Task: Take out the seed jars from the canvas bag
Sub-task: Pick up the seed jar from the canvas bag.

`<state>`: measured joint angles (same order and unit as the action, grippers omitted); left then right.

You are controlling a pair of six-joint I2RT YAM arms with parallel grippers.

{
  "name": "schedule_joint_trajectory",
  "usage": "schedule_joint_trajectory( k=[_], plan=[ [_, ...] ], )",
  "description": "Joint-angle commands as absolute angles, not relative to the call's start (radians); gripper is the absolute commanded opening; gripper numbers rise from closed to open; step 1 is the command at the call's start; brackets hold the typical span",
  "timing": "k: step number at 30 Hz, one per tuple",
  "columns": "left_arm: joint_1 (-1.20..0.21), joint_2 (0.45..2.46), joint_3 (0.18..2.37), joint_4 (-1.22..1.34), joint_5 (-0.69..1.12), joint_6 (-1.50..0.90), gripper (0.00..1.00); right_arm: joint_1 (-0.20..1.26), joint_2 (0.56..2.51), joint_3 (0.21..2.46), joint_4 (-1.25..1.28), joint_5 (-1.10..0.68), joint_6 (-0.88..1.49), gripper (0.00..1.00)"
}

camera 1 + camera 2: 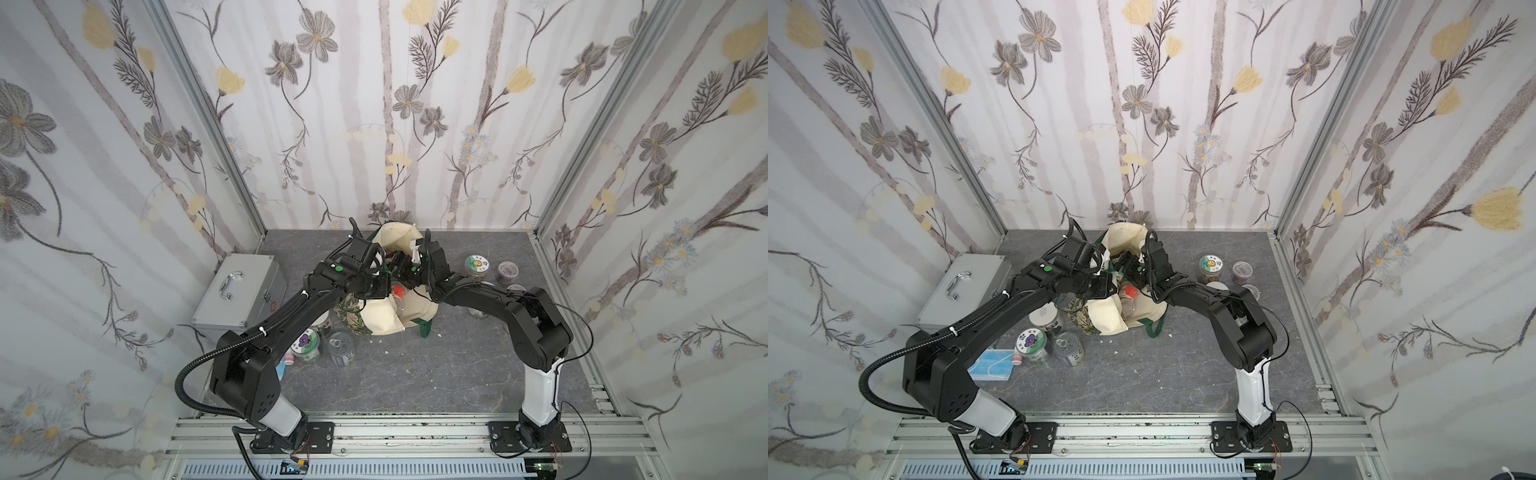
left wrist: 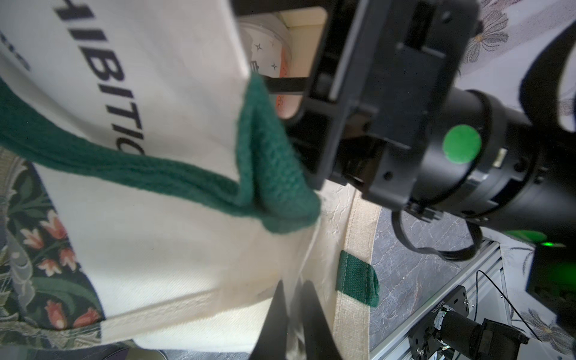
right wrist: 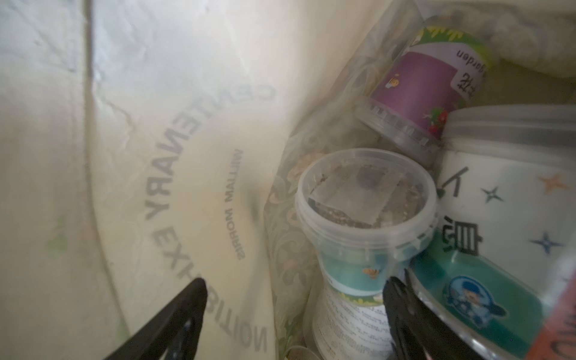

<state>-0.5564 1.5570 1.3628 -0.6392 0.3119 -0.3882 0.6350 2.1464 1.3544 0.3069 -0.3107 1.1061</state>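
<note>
As seen at right gripper: spread wide, clamping nothing, sunk inside canvas bag. Just beside one fingertip, teal-labelled seed jar with clear lid. Beyond, purple-labelled seed jar on its side, against star-printed seed jar. At left gripper: closed tight on cream bag rim, near dark green handle. Outward, in both top views: bag slumped on grey table between both arms. More jars out on table: green-lidded seed jar beside right arm, purple-pictured seed jar beside left arm, near silver case.
</note>
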Motion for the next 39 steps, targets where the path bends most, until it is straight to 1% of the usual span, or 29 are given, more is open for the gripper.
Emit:
schedule_joint_trajectory(
  k=[1,9,19,25,27,29,32,36,39],
  plan=[
    [-0.556,1.552,1.365,-0.642,0.341,-0.373,0.1,0.639,2.17,1.377,0.243,-0.284,1.108,0.88],
    [-0.557,1.546,1.364,-0.643,0.35,-0.371,0.09,0.64,2.258,1.494,0.114,-0.19,1.078,0.88],
    [-0.556,1.54,1.368,-0.647,0.369,-0.367,0.09,0.647,2.431,1.693,-0.003,-0.112,1.088,0.86],
    [-0.556,1.538,1.368,-0.652,0.38,-0.359,0.09,0.646,2.508,1.797,0.014,-0.123,1.063,0.8],
    [-0.556,1.536,1.372,-0.66,0.376,-0.355,0.09,0.644,2.513,1.797,0.028,-0.128,1.054,0.74],
    [-0.557,1.532,1.374,-0.668,0.367,-0.35,0.09,0.64,2.502,1.778,0.044,-0.135,1.046,0.68],
    [-0.556,1.522,1.373,-0.678,0.35,-0.342,0.09,0.632,2.435,1.695,0.112,-0.124,1.028,0.59],
    [-0.551,1.516,1.371,-0.689,0.335,-0.334,0.08,0.617,2.304,1.565,0.202,-0.092,0.991,0.52],
    [-0.539,1.507,1.371,-0.686,0.33,-0.334,0.08,0.609,2.205,1.474,0.269,-0.074,0.957,0.51]
  ],
)
